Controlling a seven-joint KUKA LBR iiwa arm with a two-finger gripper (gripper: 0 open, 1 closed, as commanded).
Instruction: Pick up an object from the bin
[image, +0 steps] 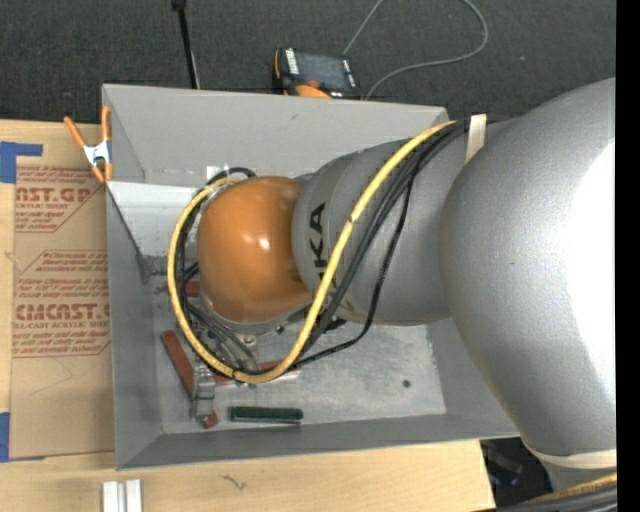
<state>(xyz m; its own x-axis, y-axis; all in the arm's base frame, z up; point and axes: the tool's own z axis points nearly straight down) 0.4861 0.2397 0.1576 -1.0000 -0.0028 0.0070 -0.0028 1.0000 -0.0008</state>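
Note:
My gripper (228, 347) shows as a dark mechanism under the arm's orange cover, low over the left part of the bin floor. Just left of and below it lies a reddish-brown, stick-like tool (181, 364) with a grey metal end, running along the left wall toward the front corner. A dark green, pen-like stick (265, 414) lies flat along the front wall, a little below the gripper. I see nothing held.
The arm and its orange cover with yellow and black cables span the middle of the bin from the right. Something small and white (219, 175) peeks out at the back wall. Bare grey floor (390, 375) shows at the front right.

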